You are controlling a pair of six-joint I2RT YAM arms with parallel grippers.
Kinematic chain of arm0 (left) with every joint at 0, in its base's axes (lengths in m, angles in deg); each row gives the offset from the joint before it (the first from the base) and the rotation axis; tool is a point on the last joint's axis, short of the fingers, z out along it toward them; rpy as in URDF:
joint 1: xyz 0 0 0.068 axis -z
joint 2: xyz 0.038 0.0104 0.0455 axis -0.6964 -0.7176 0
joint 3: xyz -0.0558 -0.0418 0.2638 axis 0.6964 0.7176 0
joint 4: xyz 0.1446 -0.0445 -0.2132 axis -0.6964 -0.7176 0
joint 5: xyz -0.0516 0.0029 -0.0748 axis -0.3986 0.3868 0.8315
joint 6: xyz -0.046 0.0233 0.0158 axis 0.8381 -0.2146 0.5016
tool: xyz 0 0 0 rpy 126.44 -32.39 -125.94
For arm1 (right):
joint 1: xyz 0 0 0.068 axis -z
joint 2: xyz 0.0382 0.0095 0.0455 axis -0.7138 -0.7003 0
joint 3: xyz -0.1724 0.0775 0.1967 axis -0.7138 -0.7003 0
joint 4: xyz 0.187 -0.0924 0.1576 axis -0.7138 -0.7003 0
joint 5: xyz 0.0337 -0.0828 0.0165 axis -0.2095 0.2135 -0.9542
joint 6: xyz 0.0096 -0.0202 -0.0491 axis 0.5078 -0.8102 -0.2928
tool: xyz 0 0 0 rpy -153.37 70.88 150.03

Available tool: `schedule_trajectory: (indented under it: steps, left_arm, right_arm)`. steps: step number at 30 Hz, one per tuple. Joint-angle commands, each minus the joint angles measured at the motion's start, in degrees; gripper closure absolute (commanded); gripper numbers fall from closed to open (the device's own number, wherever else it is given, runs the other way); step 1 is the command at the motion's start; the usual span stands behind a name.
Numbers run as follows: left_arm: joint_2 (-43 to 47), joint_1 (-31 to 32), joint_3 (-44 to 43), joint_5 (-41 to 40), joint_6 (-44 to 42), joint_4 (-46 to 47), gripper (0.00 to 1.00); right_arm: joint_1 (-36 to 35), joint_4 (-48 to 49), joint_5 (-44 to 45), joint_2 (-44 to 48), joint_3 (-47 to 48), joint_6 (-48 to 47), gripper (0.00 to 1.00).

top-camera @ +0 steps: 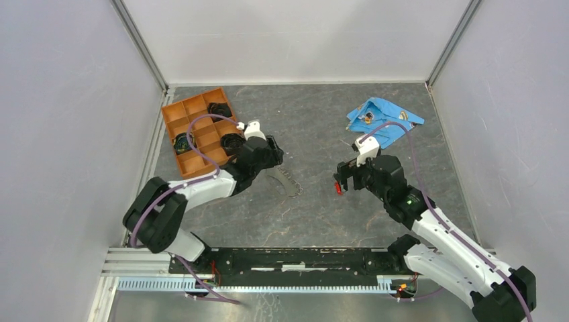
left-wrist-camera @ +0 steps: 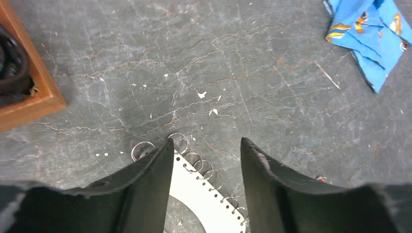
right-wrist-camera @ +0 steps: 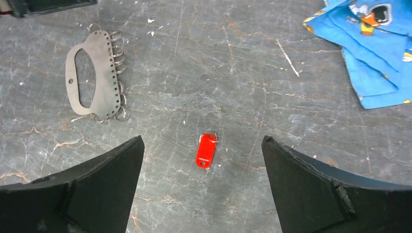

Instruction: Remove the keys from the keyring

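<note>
Claws first: the right is spread wide and the left about half open, with nothing in them. The right claw hangs well up over the desk. The red key lies flat below, seen dead centre between its fingers, touching neither. To me that looks deliberate, since a straight drop and a squeeze would catch the red head across its narrow sides. A faint bit of silvery wire pokes out at the key's top end, which I take to be the keyring. So I'd say the key isn't off it yet, but honestly it's too small to be sure.

The left claw is in the air above one end of a flat metal plate with a row of wire rings threaded through holes along its edge. The fingers are up above it, not pinching. My guess is it's just passing over that plate, not holding it down; the plate is well apart from the red key, so I don't see how that helps right now.

The orange tray with the black coils and the blue cloth are off toward the far corners, out of the way.

Tricky part, I reckon: the key is tiny next to those fingers and flat on the desk, so the pads could skid over it.
</note>
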Motion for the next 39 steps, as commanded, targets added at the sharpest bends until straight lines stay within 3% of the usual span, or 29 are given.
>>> schedule_trajectory:
  steps: [1, 3, 6, 7, 15, 22, 39]
  left_arm:
    - [7.85, -0.14, -4.48, 1.55, -3.54, -5.92, 0.36]
    - [11.54, -0.14, -5.59, 3.09, -4.96, -9.54, 0.27]
    - [16.56, -0.14, -6.45, 5.37, -7.17, -13.98, 0.04]
    - [18.04, -0.14, -6.69, 6.02, -8.3, -15.16, 0.01]
    - [26.62, -0.14, -10.37, 6.58, -15.05, -29.68, 0.0]
    - [32.09, -0.14, -10.06, 7.38, -17.26, -32.26, 0.0]
    - [35.3, -0.14, -5.71, 3.45, -18.25, -29.72, 0.0]
  right_arm:
    - [0.02, -0.61, 5.13, 0.88, 5.46, 1.12, 0.02]
    - [0.06, -1.13, 5.48, 0.96, 6.38, 1.04, 0.02]
    - [0.08, -0.95, 5.56, 2.14, 7.11, 0.79, 0.02]
    - [0.09, -0.71, 5.81, 2.64, 7.15, 0.79, 0.02]
    - [0.08, 2.53, 7.87, 4.51, 6.36, 0.87, 0.02]
    - [0.12, 5.62, 6.93, 4.67, 4.65, 1.03, 0.02]
    - [0.04, 6.78, 7.93, 3.52, 3.99, -0.67, 0.02]
